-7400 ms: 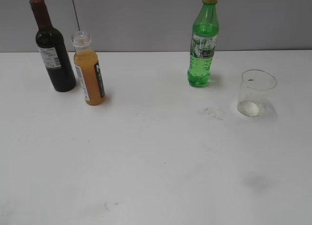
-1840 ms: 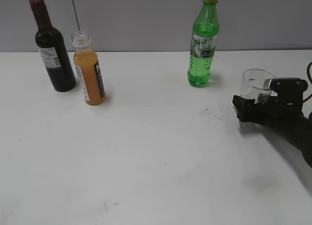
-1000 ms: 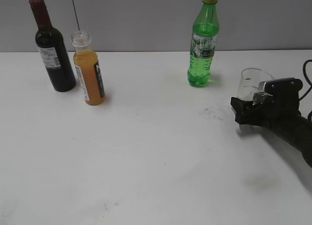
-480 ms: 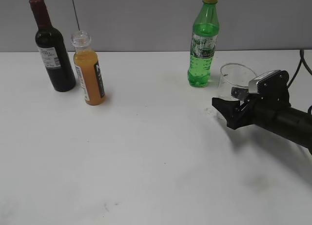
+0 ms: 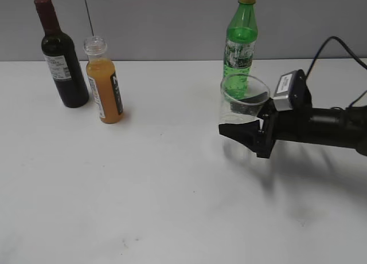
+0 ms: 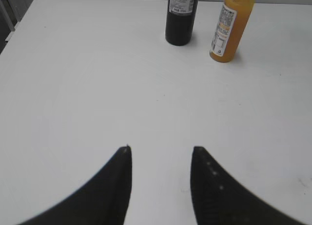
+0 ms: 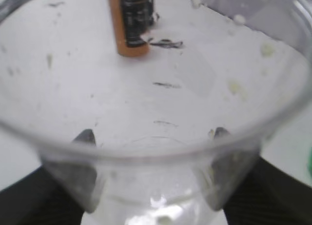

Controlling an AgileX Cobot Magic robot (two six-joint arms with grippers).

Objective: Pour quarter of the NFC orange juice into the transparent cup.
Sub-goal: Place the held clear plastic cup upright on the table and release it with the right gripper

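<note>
The NFC orange juice bottle stands uncapped at the back left of the white table, next to a dark wine bottle; it also shows in the left wrist view and the right wrist view. My right gripper is shut on the transparent cup and holds it upright near the table's middle right, in front of the green bottle. The cup fills the right wrist view, its fingers seen through the wall. My left gripper is open and empty over bare table.
The dark wine bottle also stands at the top of the left wrist view. The tall green bottle stands at the back centre-right. The right arm with its cable reaches in from the right edge. The white table stretches to the front.
My right gripper closed on the cup at the far right, lifted it and carried it left toward the table's middle. The bottles have not moved.
</note>
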